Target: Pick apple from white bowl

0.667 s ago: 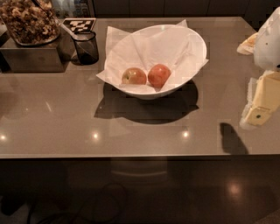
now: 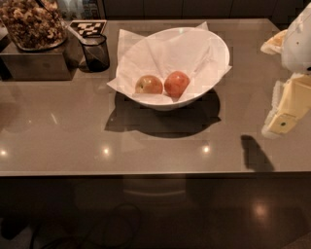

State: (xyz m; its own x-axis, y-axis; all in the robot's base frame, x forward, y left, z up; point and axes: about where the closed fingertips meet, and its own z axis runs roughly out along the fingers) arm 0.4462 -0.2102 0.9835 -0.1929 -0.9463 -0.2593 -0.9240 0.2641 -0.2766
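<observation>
desk (image 2: 58,141): glossy grey-brown top, little light spots (image 2: 106,151) glinting near the front edge | floor (image 2: 272,228): dark, shiny (pretty dim down there) | back wall (image 2: 194,7): dark panels | pincer (image 2: 281,121): over desk's right side

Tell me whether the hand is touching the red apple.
Apart. The camera view shows the hand at the right edge, with bare table between it and the white bowl holding the red apple.
</observation>
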